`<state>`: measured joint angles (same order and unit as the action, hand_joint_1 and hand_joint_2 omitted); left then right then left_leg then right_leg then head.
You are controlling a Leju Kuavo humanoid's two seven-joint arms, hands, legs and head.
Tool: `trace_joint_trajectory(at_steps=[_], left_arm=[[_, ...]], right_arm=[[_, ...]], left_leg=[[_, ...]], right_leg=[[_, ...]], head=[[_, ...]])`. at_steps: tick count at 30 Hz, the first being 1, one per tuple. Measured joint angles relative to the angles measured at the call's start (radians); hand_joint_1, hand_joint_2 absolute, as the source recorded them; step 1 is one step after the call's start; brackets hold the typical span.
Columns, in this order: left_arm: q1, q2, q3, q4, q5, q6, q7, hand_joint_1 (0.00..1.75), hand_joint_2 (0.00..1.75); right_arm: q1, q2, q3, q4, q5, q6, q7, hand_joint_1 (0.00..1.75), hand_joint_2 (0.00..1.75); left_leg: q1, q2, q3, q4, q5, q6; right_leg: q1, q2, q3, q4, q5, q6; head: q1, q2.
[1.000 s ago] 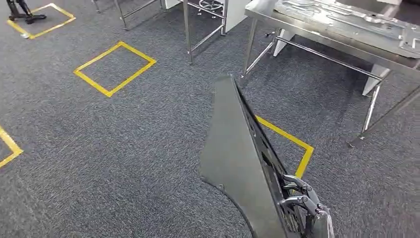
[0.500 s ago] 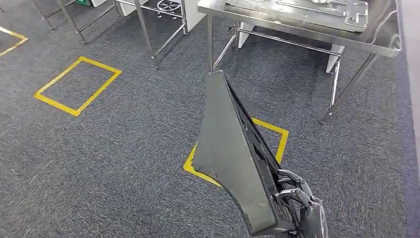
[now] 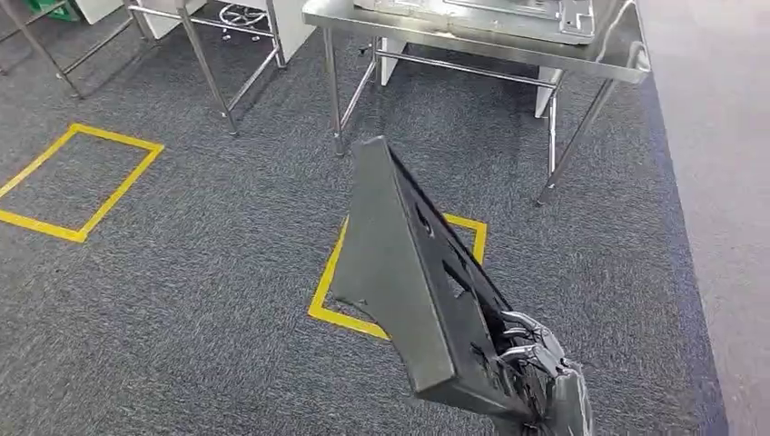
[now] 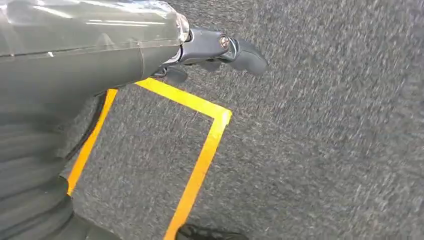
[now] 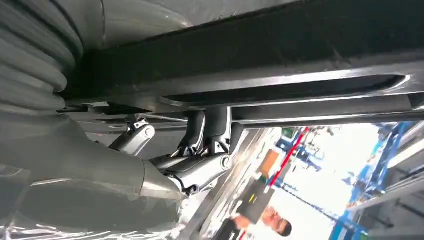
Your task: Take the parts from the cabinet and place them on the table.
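Grey speckled carpet: one floor covering, running under everything I can see from the head view, with a paler smooth strip along its right side.

Stainless steel table: one, at the top of the head view, on thin legs with a crossbar. One flat metal panel lies on its top.

Second steel frame: one, to the left of the table; I see legs and rails, not the top.

Dark grey part: one long flat panel with slots along its inner face, held tilted in the air above the carpet, its narrow end pointing toward the table, well short of it. The right wrist view adds its underside, a dark ribbed edge pressed against the fingers.

Yellow tape squares: two in the head view, one at left, one partly hidden behind the part. The left wrist view shows one tape corner close up.

Right hand: at the bottom of the head view, fingers wrapped onto the part's lower end, gripping it.

Left hand: hanging over the carpet, holding nothing, a dark finger extended; I cannot tell how far the rest are spread.

Person: one, blurred, in the right wrist view.
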<state>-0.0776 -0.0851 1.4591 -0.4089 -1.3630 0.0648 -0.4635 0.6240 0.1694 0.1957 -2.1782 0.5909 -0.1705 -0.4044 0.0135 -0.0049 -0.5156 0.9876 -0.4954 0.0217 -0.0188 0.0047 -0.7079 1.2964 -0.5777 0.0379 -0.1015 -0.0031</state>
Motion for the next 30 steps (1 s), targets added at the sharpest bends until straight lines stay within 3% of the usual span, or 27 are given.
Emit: trace_joint_trajectory(at_steps=[2,3,4,7,9,10,12,13,14,15,16,18,20,21,24,25,28,29,30], left_arm=[[-0.002,-0.003,-0.001,0.0,0.002,-0.001,0.004,0.0,1.75],[-0.002,-0.005,-0.001,0.0,0.002,-0.001,0.005,0.0,1.75],[-0.002,-0.005,-0.001,0.0,0.003,-0.001,0.008,0.0,1.75],[-0.002,-0.005,-0.002,0.0,0.006,-0.003,0.015,0.0,1.75],[-0.004,-0.005,-0.002,0.0,0.009,-0.003,0.018,0.0,1.75],[-0.005,-0.006,-0.002,0.0,0.01,-0.003,0.018,0.0,1.75],[-0.004,-0.008,-0.002,0.0,0.011,-0.003,0.021,0.0,1.75],[-0.001,-0.008,-0.002,0.0,0.011,-0.003,0.022,0.0,1.75],[0.002,-0.008,-0.002,0.0,0.013,-0.003,0.024,0.0,1.75],[0.003,-0.008,-0.002,0.0,0.013,-0.003,0.025,0.0,1.75],[0.004,-0.008,-0.002,0.0,0.014,-0.003,0.026,0.0,1.75],[0.004,-0.008,-0.002,0.0,0.017,-0.003,0.029,0.0,1.75],[0.002,-0.009,-0.002,0.0,0.024,-0.002,0.031,0.0,1.75],[0.003,-0.009,-0.002,0.0,0.026,-0.001,0.033,0.0,1.75],[0.007,-0.014,-0.002,0.0,0.032,-0.001,0.035,0.0,1.75],[0.006,-0.014,-0.002,0.0,0.032,-0.001,0.035,0.0,1.75],[0.003,-0.015,-0.002,0.0,0.033,-0.001,0.037,0.0,1.75],[0.005,-0.016,-0.002,0.0,0.034,-0.001,0.039,0.0,1.75],[0.007,-0.019,-0.002,0.0,0.034,-0.001,0.04,0.0,1.75]], right_arm=[[0.0,-0.002,0.007,0.0,0.006,-0.01,0.003,1.75,1.75],[0.0,-0.002,0.01,0.0,0.007,-0.014,0.003,1.75,1.75],[-0.002,-0.003,0.014,0.0,0.008,-0.017,0.004,1.75,1.75],[-0.002,-0.005,0.02,-0.001,0.015,-0.034,0.01,1.75,1.75],[-0.002,-0.005,0.023,-0.001,0.02,-0.038,0.012,1.75,1.75],[-0.003,-0.005,0.025,-0.001,0.02,-0.041,0.012,1.75,1.75],[-0.005,-0.005,0.028,-0.001,0.021,-0.042,0.014,1.75,1.75],[-0.005,-0.006,0.029,-0.001,0.021,-0.044,0.014,1.75,1.75],[-0.005,-0.006,0.029,-0.001,0.022,-0.045,0.015,1.75,1.75],[-0.004,-0.006,0.029,-0.001,0.024,-0.046,0.016,1.75,1.75],[-0.004,-0.007,0.031,-0.001,0.027,-0.048,0.016,1.75,1.75],[-0.005,-0.007,0.036,-0.001,0.031,-0.051,0.018,1.75,1.75],[-0.006,-0.01,0.043,-0.001,0.034,-0.056,0.022,1.75,1.75],[-0.006,-0.01,0.046,-0.001,0.034,-0.06,0.025,1.75,1.75],[-0.008,-0.015,0.048,-0.001,0.035,-0.063,0.029,1.75,1.75],[-0.008,-0.015,0.048,-0.001,0.037,-0.063,0.033,1.75,1.75],[-0.011,-0.019,0.048,-0.001,0.042,-0.063,0.042,1.75,1.75],[-0.01,-0.019,0.048,-0.001,0.042,-0.063,0.044,1.75,1.75],[-0.01,-0.019,0.048,-0.001,0.042,-0.063,0.046,1.75,1.75]], left_leg=[[0.0,0.005,0.012,0.001,-0.007,-0.005],[0.0,0.007,0.019,0.001,-0.011,-0.01],[-0.007,0.009,0.015,0.003,-0.017,-0.018],[-0.004,0.012,0.02,-0.001,-0.021,-0.033],[0.0,0.012,0.027,0.009,-0.034,-0.043],[-0.001,0.011,0.006,0.055,-0.056,-0.047],[0.001,0.01,-0.084,0.218,-0.124,-0.053],[0.001,0.011,-0.133,0.298,-0.146,-0.055],[0.001,0.011,-0.164,0.339,-0.143,-0.056],[0.001,0.011,-0.169,0.324,-0.111,-0.056],[0.001,0.011,-0.151,0.264,-0.058,-0.053],[0.001,0.01,-0.088,0.094,0.051,-0.044],[-0.008,0.009,-0.06,0.041,0.025,-0.031],[-0.01,0.01,-0.062,0.046,0.024,-0.027],[-0.001,0.007,-0.039,0.026,0.018,-0.009],[-0.002,0.007,-0.029,0.022,0.014,-0.003],[-0.003,0.007,-0.019,0.021,0.0,0.005],[-0.004,0.007,-0.013,0.021,-0.006,0.004],[-0.004,0.007,-0.003,0.021,-0.013,0.003]], right_leg=[[-0.004,-0.004,0.091,-0.165,0.089,-0.002],[-0.003,-0.008,0.139,-0.252,0.115,-0.007],[0.005,-0.01,0.151,-0.278,0.092,-0.015],[0.01,-0.005,0.149,-0.274,0.088,-0.032],[-0.001,-0.004,0.164,-0.291,0.091,-0.046],[-0.001,-0.005,0.17,-0.292,0.086,-0.053],[0.002,-0.007,0.177,-0.292,0.078,-0.062],[0.004,-0.006,0.181,-0.292,0.073,-0.064],[0.005,-0.003,0.188,-0.291,0.068,-0.064],[0.005,-0.001,0.198,-0.291,0.061,-0.062],[0.005,0.002,0.211,-0.291,0.052,-0.06],[0.005,0.003,0.238,-0.291,0.033,-0.054],[0.011,0.007,0.241,-0.287,0.018,-0.038],[0.008,0.005,0.241,-0.293,0.019,-0.034],[0.006,0.003,0.251,-0.274,0.014,-0.017],[0.006,0.001,0.24,-0.242,0.001,-0.014],[0.005,0.0,0.096,-0.026,-0.089,-0.007],[0.005,0.0,0.059,0.014,-0.091,-0.007],[0.005,0.0,0.043,0.01,-0.064,-0.006]], head=[[0.0,0.0],[0.0,0.0],[0.0,0.0],[0.0,0.0],[0.0,0.0],[-0.002,0.0],[-0.003,0.0],[-0.002,0.0],[-0.003,0.0],[-0.002,0.0],[-0.002,0.0],[-0.002,0.0],[-0.004,0.0],[0.001,0.0],[0.002,0.0],[0.007,0.0],[0.011,0.0],[0.011,0.0],[0.011,0.0]])
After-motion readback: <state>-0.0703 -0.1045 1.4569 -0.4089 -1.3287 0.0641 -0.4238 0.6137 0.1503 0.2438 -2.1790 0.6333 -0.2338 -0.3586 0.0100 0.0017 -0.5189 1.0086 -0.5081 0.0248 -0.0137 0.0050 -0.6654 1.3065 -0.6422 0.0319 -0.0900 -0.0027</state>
